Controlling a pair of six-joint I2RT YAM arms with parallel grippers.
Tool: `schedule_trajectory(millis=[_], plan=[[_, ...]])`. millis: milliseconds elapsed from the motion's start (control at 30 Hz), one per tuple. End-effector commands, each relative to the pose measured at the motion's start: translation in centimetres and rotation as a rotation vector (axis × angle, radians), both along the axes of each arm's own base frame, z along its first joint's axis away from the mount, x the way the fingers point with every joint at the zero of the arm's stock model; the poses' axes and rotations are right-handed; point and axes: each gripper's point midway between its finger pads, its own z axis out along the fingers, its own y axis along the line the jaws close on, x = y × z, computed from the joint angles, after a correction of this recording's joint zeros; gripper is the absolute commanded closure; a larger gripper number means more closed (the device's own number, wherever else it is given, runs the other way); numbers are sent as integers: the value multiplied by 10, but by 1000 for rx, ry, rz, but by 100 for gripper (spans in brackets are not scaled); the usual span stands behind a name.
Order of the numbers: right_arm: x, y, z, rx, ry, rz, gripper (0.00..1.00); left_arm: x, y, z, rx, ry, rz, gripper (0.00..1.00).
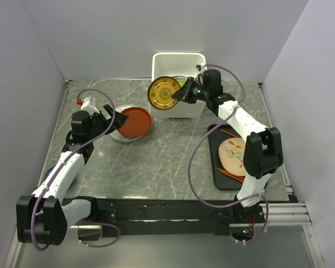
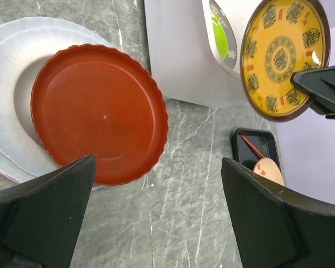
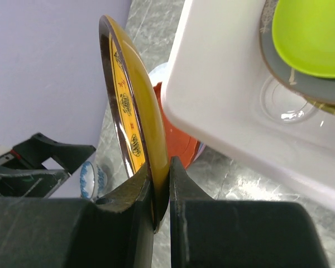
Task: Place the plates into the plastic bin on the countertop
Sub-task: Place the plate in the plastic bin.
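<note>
The right gripper (image 3: 161, 192) was clamped on the rim of the round yellow plate with a brown edge (image 1: 165, 92). It held the plate up on its side, just beside the deep white plastic bin (image 1: 178, 58) at the far edge of the grey marble countertop (image 1: 167, 162), not yet inside. The plate looked hard, smooth and slippery, so the rim seemed the best place to hold it. The left gripper (image 2: 158, 167) gaped wide above a red-brown wavy-edged plate (image 2: 100, 111). The right wrist view showed the thin pinch, and the top view showed the plate's whole face.

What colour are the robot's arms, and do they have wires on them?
The left arm and the right arm are both made of white tubes with chunky black joints. A purple cable loops along each one. The left end effector and the right end effector are black, each with two flat, wedge-shaped fingers.
</note>
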Motion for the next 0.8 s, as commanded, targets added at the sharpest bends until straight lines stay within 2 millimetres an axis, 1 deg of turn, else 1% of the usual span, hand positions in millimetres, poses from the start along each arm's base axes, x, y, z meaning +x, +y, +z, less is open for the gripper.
schedule_trajectory(millis=[0, 67, 167, 333, 367, 500, 533, 567, 700, 733, 767], plan=[[18, 2, 49, 77, -123, 4, 100, 5, -5, 7, 11, -54, -36, 1], [22, -1, 49, 79, -120, -9, 100, 6, -7, 8, 2, -59, -45, 1], [29, -8, 54, 81, -130, -29, 100, 8, -10, 7, -3, -56, -59, 1], [46, -14, 57, 75, -144, -62, 100, 9, -14, 1, -13, -44, -75, 1], [50, -16, 54, 69, -128, -67, 100, 9, -15, 1, -17, -46, -80, 1], [63, -19, 56, 75, -131, -81, 100, 7, -14, 0, -15, -46, -76, 1], [67, -19, 51, 74, -118, -86, 100, 6, -14, -1, -13, -42, -75, 1], [70, -19, 56, 78, -130, -87, 100, 5, -14, 0, -12, -46, -75, 1], [79, -22, 55, 79, -125, -104, 100, 2, -12, 2, -4, -50, -65, 1], [81, -23, 51, 75, -117, -108, 100, 1, -11, 1, -2, -44, -62, 1], [83, -24, 51, 73, -117, -114, 100, 0, -10, 3, 0, -49, -58, 1]])
